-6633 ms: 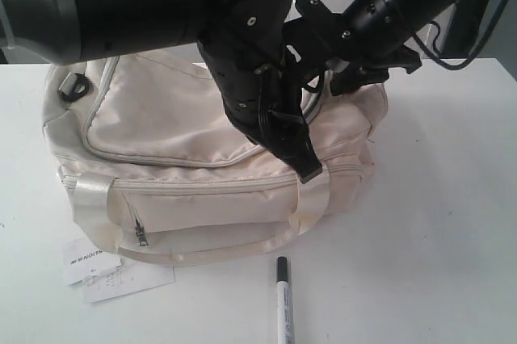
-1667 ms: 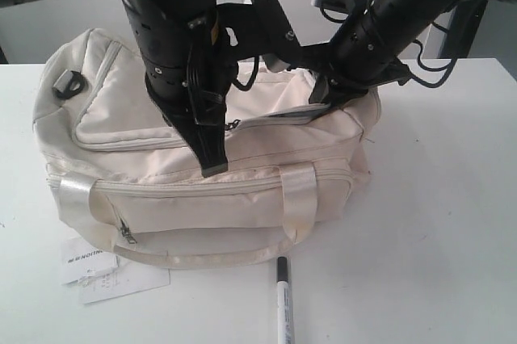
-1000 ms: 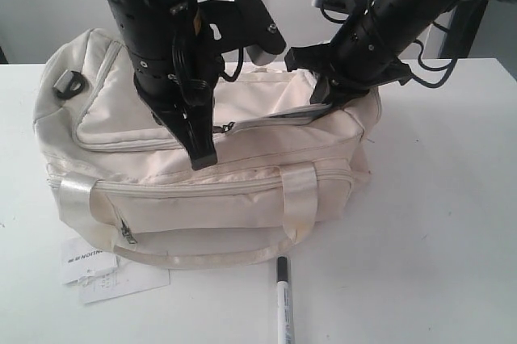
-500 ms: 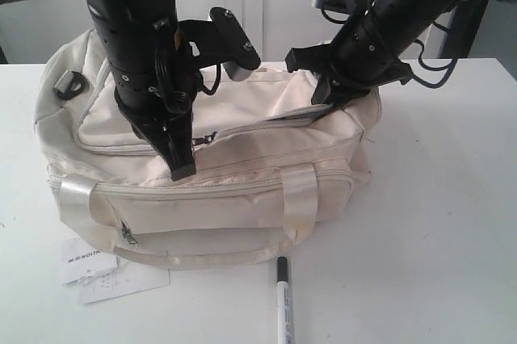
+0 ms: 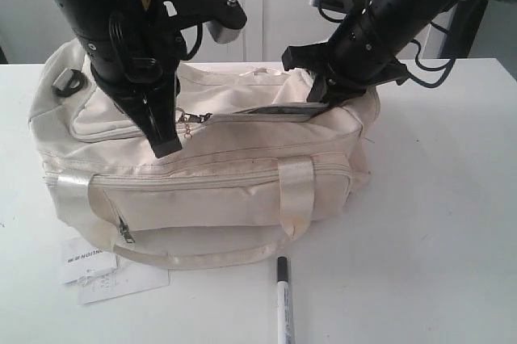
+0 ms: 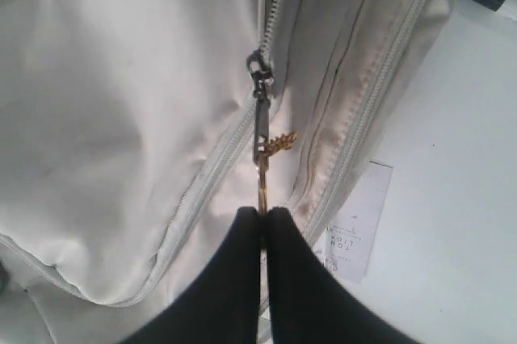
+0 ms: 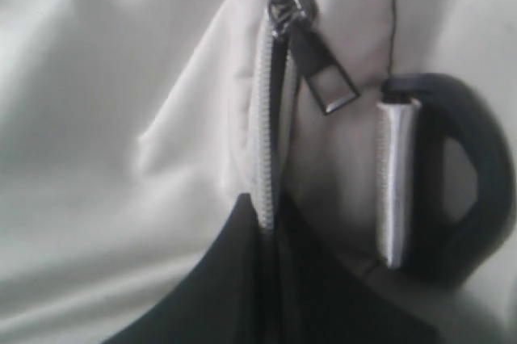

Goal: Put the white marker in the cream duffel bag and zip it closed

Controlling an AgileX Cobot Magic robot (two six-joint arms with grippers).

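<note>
The left tool [image 5: 167,146] is clenched, its two black fingertips pressed together with no gap. Pinched between them is the thin gold strand that hangs from the dark zipper pull [image 6: 259,130] on top of the cream duffel bag [image 5: 242,190]. The strand and pull run in a straight line from the fingertips up to the slider.

The right tool [image 5: 325,98] is also clenched. It nips the bag's fabric edge along the zipper tape at the bag's right end, just beside a black ring [image 7: 477,174] and a second pull tab [image 7: 325,77] that lies loose.

Between the two tools the main zipper [image 5: 275,111] stands parted, a narrow dark slit showing the lining. From the slider leftward the teeth are joined.

The white marker [image 5: 283,304] lies flat on the counter [image 5: 436,223], outside the bag, just in front of its lower strap handle and a little right of centre. Its long axis runs front to back in the exterior view, nearly at right angles to the bag's length. The black cap points toward the bag and the white barrel runs off the near edge of the view. A paper tag [image 5: 113,275] lies on the counter by the bag's front left corner, well apart from the marker.
</note>
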